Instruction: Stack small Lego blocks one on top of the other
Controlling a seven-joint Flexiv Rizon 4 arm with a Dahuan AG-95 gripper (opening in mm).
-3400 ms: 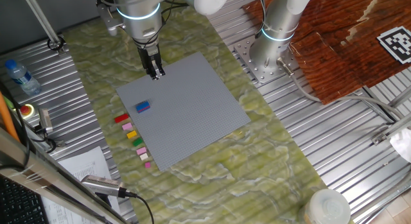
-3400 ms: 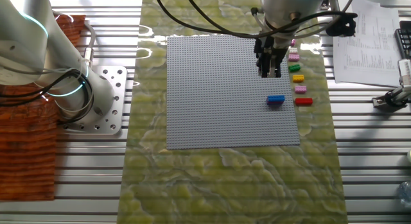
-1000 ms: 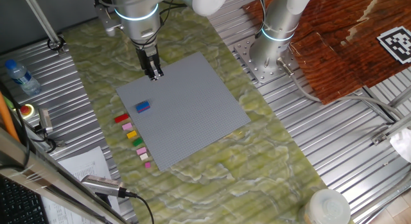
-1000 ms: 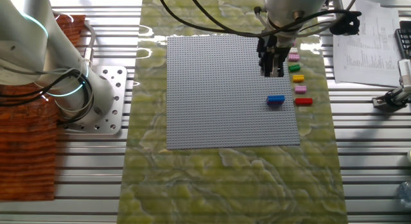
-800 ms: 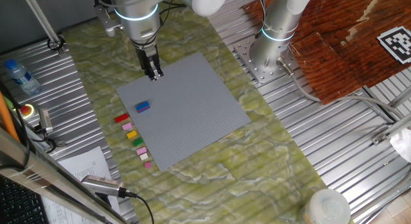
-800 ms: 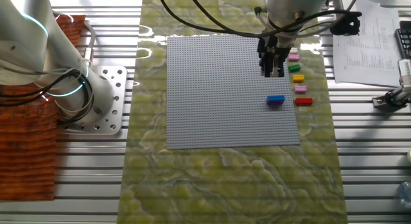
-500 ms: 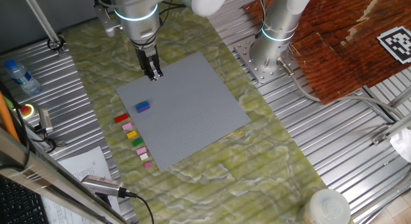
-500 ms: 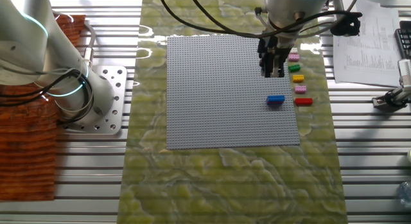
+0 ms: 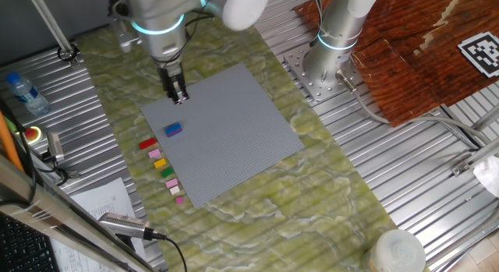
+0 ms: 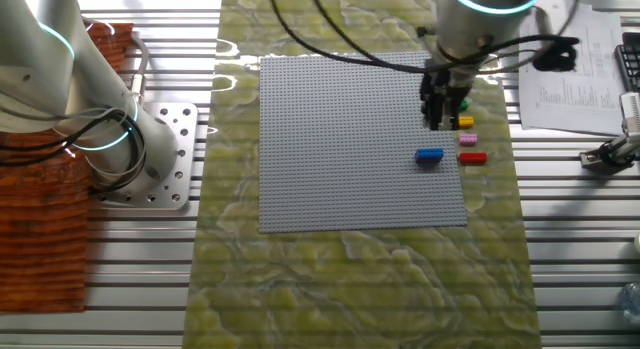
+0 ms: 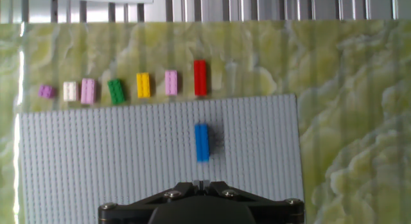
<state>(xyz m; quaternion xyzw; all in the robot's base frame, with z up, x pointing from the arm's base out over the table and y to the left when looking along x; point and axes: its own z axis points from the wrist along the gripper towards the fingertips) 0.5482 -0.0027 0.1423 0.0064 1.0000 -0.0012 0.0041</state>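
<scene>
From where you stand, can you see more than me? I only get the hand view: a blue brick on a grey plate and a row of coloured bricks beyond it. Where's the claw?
Observer: The gripper hangs over the grey baseplate, near its edge, short of the blue brick.
Operator: Is it holding anything?
Observer: I see no brick in it from either side; its fingers are shut.
Operator: Anything beside the mat?
Observer: A water bottle lies on the metal table, outside your picture.
</scene>
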